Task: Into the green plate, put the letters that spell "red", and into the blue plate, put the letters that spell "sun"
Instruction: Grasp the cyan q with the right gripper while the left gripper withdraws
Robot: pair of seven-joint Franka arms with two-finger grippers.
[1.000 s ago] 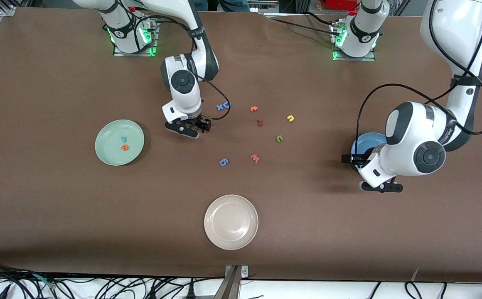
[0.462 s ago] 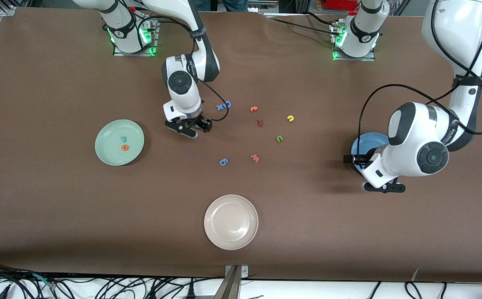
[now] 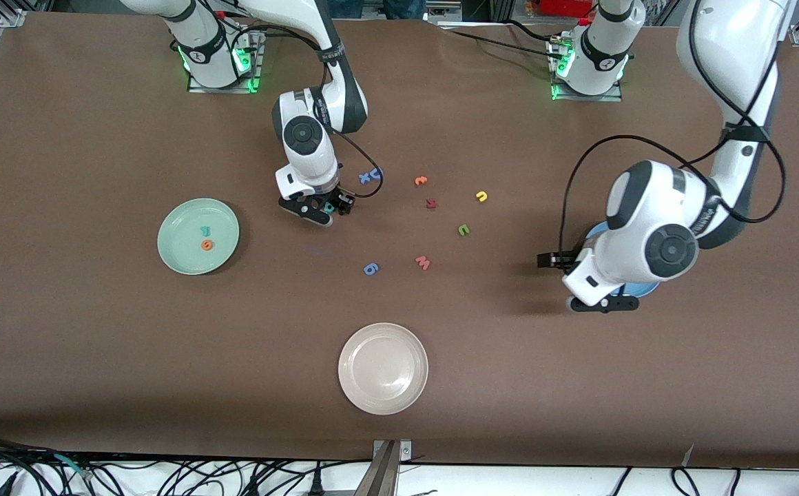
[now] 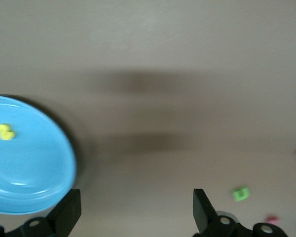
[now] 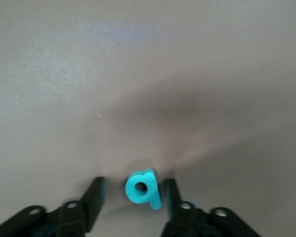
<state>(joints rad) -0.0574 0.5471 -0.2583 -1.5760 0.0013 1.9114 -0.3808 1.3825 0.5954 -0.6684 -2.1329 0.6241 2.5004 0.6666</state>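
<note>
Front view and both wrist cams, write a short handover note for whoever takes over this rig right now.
Right gripper: low at the table, fingers either side of the teal d with small gaps showing, not clamped.
Left gripper: open, empty, at the blue plate's edge.
Done: teal r and orange e in the green plate; yellow s in the blue plate.
Left: d to green; green u and yellow n, both on the table, to blue.

even bright overhead light; soft shadows under arms; wrist views blurred.
</note>
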